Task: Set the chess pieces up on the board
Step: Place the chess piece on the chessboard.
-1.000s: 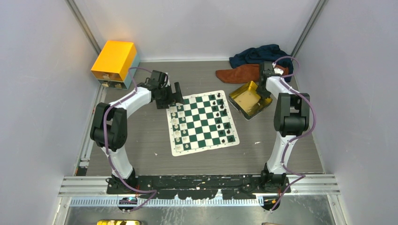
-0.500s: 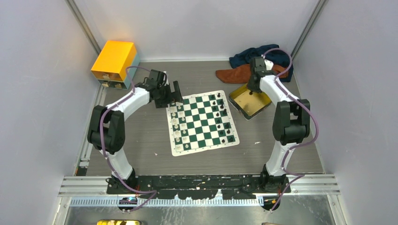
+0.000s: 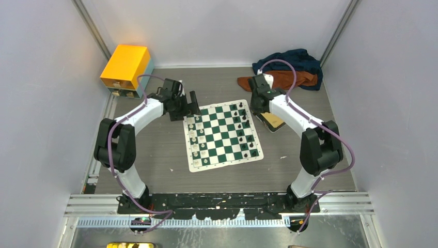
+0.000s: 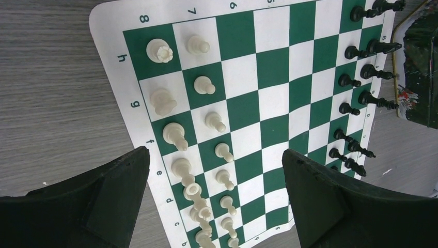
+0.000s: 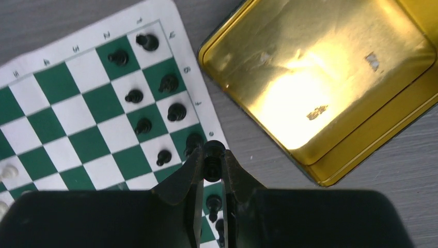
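The green and white board lies mid-table. Cream-white chess pieces stand in two columns along its left side, black pieces along its right side. My left gripper is open and empty over the board's far left corner; its wrist view shows the white pieces between the wide-apart fingers and the black ones far off. My right gripper is shut on a black chess piece, held above the board's right edge near the black rows.
The shallow gold tin sits just right of the board, partly hidden under my right arm in the top view. An orange box stands at the far left. Dark blue and brown cloths lie at the far right.
My right arm has swung left from over the gold tin to the board's far right edge, carrying the black piece. The left arm has hardly moved.
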`<state>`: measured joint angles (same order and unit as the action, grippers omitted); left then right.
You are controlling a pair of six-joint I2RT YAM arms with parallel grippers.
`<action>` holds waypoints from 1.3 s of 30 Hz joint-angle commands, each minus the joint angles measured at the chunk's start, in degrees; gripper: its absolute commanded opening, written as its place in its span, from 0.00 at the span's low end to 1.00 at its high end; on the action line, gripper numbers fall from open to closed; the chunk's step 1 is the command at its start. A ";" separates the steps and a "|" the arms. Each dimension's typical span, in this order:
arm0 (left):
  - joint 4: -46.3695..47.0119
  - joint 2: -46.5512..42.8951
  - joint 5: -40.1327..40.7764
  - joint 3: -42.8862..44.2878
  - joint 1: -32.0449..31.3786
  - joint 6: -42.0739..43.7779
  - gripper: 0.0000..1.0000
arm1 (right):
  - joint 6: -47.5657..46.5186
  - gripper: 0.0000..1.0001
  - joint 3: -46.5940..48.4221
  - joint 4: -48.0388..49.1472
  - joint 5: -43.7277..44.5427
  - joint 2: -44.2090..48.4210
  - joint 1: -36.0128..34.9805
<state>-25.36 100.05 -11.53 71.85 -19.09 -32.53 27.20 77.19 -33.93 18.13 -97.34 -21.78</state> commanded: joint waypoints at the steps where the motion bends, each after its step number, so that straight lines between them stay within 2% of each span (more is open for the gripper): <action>1: 1.48 -3.75 0.63 -0.53 -0.24 0.05 1.00 | 1.16 0.01 -2.73 -0.28 1.74 4.12 -3.57; 19: 1.02 -4.12 0.94 -0.88 -0.24 0.44 1.00 | 2.65 0.01 -11.75 2.81 2.18 5.35 -8.86; 39: 0.76 -2.52 0.68 0.08 -0.24 1.52 1.00 | 1.64 0.01 -10.45 6.15 0.68 -1.36 -8.97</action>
<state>-25.41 98.50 -11.11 71.00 -19.07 -32.29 28.84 64.73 -30.17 18.61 -98.65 -30.39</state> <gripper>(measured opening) 0.995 0.206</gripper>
